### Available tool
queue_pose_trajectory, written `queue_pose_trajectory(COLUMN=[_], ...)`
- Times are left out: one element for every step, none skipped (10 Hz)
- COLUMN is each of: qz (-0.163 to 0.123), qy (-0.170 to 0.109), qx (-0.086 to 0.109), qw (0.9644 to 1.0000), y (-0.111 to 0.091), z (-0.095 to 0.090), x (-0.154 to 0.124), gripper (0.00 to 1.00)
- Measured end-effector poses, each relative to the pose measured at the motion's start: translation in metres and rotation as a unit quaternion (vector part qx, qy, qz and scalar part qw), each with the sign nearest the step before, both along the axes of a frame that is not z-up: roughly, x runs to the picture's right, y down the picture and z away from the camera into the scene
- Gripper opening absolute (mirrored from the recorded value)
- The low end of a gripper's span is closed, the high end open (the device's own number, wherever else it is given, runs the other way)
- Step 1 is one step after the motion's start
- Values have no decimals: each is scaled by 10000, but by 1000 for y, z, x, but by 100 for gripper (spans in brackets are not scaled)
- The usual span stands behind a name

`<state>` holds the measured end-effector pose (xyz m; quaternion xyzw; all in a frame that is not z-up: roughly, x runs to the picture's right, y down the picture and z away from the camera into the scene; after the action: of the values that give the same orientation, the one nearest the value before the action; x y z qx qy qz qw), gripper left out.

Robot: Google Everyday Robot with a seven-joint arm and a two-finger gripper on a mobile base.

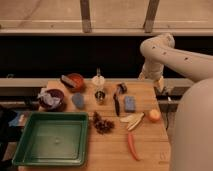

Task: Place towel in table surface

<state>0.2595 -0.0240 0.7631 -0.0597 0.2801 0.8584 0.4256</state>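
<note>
Our gripper (162, 88) hangs at the far right edge of the table (150, 150), its jaws open, and the towel (48, 98) lies crumpled in a dark bowl (61, 100) well apart, near the left edge, so we judge a long leftward reach.

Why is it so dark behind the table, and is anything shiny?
Camera view: warm light falls on the table; behind it a wide band lies in deep shadow; the tray shows a faint pale sheen; the end effector, by the table's back right corner, hangs against that dark.
</note>
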Motion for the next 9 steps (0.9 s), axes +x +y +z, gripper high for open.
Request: queue_pose_trajectory(qz=[-10,-35,-143,-285,-436,-623,-817,-1083,-1326], qy=[3,8,-12,-75,-170,-313,-469,-685,-878], qx=[-2,2,61,139,215,298,372,463,544], qw=[10000,10000,9999,9995,9987,9971,9949,9907,9858], y=[0,0,-2,-9,-17,-26,-33,-42,-48], z=[0,0,-2,-4,-5,-6,-7,-8,-10], x=[0,0,-1,-9,-22,-42,-64,-97,-126], gripper=[78,78,78,78,78,78,78,78,78])
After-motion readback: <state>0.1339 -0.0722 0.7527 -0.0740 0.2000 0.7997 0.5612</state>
